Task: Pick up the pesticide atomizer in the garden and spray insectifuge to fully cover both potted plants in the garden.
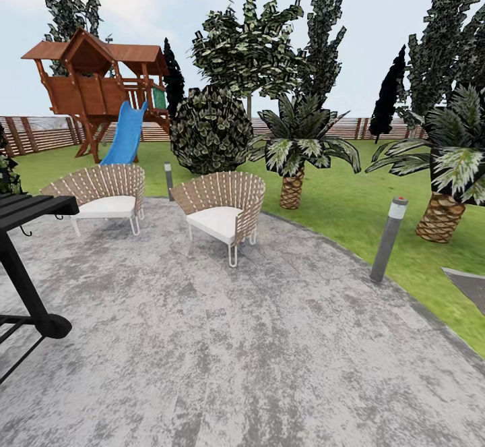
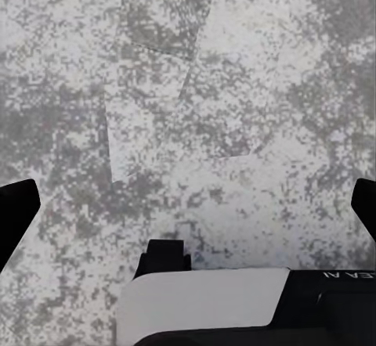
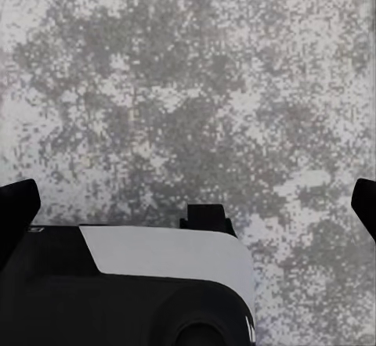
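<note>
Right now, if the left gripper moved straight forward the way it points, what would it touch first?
Most likely the grey mottled patio paving. The left gripper is open and holds nothing, and nothing else lies ahead between its fingertips. How far away the paving is cannot be judged.

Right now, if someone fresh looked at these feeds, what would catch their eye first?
Probably the wooden playhouse with its blue slide, far left by the fence. Next, two woven chairs with white cushions sit on the grey patio, with palms on the lawn behind. Both wrist views look down at bare paving; each pincer looks open.
</note>
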